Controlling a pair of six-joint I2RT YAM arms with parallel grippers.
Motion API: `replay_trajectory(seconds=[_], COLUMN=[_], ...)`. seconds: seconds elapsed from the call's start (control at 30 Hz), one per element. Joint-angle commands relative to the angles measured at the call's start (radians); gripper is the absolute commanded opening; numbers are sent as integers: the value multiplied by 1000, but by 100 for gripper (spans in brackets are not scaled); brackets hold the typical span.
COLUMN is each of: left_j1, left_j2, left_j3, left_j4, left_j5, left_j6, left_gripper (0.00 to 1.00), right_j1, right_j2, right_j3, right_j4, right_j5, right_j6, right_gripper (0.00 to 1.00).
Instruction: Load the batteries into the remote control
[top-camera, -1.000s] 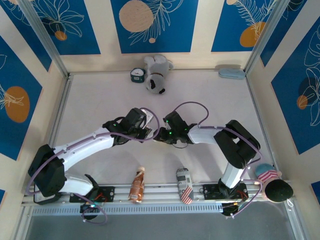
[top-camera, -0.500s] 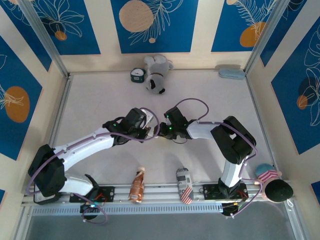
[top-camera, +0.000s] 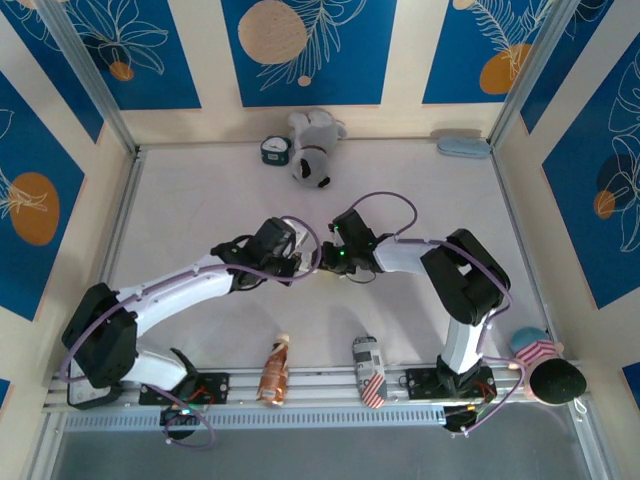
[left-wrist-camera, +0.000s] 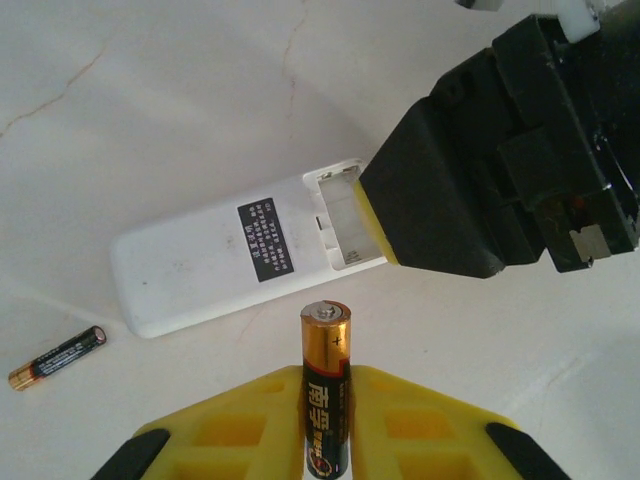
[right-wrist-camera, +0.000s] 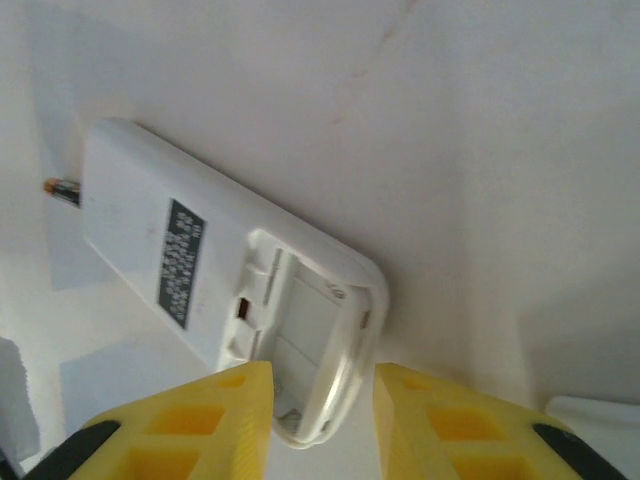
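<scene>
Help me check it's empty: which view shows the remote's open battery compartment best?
Right wrist: the compartment lies close and uncovered at the right gripper. Left wrist shows it partly behind that gripper. Top external is too distant to tell.

- Right gripper (right-wrist-camera: 322, 385): yellow fingers cropped by the bottom edge. Whether their pads touch the remote control (right-wrist-camera: 190, 250) between them cannot be told.
- Remote control: button face turned down, hidden. In the left wrist view the right gripper's black body partly covers its open compartment end.
- Held battery (left-wrist-camera: 325, 395): lower end cut off by the bottom edge, sides covered by the left gripper's (left-wrist-camera: 326, 372) fingers.
- Loose battery (right-wrist-camera: 62, 188): lies past the remote's far end, fully visible in the left wrist view.
- White piece (right-wrist-camera: 598, 408): cropped at the corner, unidentifiable.
</scene>
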Motion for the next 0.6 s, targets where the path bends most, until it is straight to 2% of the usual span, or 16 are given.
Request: replay_trajectory(seconds=[0.0, 0.17, 0.57], left_j1=[8, 9, 7], left_j2=[13, 34, 132], left_j3=[-5, 6, 34], left_j4=[38, 47, 127], left_j5=[17, 22, 41], left_j6=[-38, -51, -120], left_gripper=[17, 17, 17], right_j1=[-3, -6, -13], right_j2=[20, 37, 39], right_j3=[22, 31, 6], right_j4=[-34, -39, -5], right_j5=[-2, 6, -6], right_j6=[-21, -22, -18], right_gripper=[34, 30, 29])
